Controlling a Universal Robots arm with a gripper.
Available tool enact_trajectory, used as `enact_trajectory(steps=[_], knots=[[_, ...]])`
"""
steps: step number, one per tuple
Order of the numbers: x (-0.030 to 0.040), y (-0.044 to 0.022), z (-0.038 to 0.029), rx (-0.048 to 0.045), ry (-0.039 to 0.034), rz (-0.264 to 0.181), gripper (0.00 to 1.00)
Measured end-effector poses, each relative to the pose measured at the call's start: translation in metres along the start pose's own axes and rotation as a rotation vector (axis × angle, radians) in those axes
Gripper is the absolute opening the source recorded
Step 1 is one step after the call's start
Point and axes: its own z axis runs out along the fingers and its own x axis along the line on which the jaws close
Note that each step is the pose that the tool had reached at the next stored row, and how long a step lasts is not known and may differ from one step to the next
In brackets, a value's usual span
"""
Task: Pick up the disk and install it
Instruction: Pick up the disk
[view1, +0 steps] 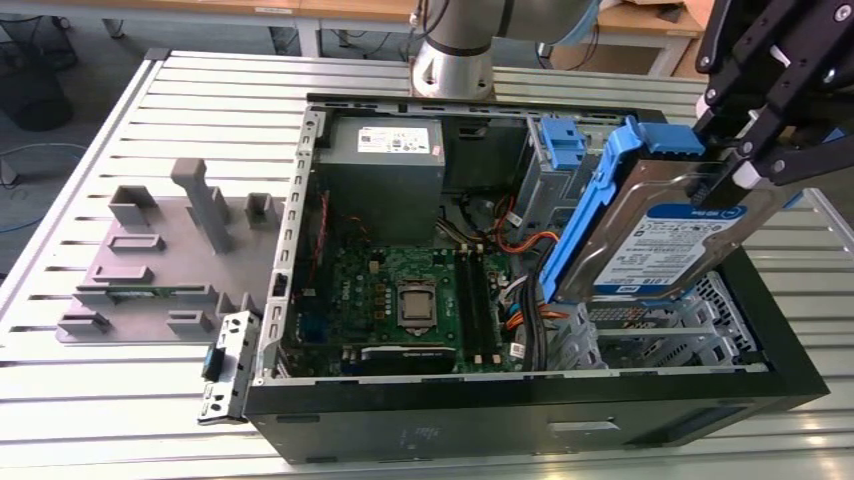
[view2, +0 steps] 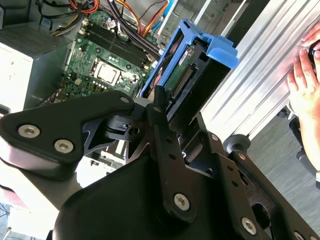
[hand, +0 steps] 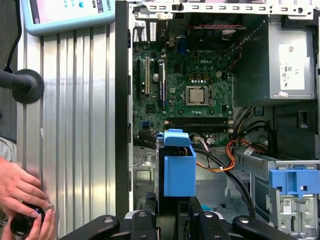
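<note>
The disk (view1: 674, 235), a silver hard drive with a white and blue label in a blue plastic carrier frame, hangs tilted on edge above the open computer case (view1: 534, 400), over its drive bay at the exterior view's right. My gripper (view1: 731, 172) is shut on the disk's upper edge. In the second wrist view the disk (view2: 192, 70) shows its connector side between the black fingers (view2: 159, 107). The first wrist view shows the blue carrier (hand: 179, 167) end-on beside the motherboard (hand: 192, 97).
A grey power-supply box (view1: 384, 165) sits at the case's back. A grey metal cage with a blue latch tab (hand: 292, 181) is beside the held drive. A grey fixture plate (view1: 167, 255) lies on the slatted table. A person's hands (hand: 22, 197) rest at the table edge.
</note>
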Motion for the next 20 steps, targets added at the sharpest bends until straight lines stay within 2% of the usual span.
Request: enact_trajectory(steps=[7,20], knots=[[0.0004,-0.0020,-0.0001,-0.0001,0.0001,0.000,0.35],[0.0028,-0.0252,-0.0008,-0.0005,0.0001,0.000,0.35]])
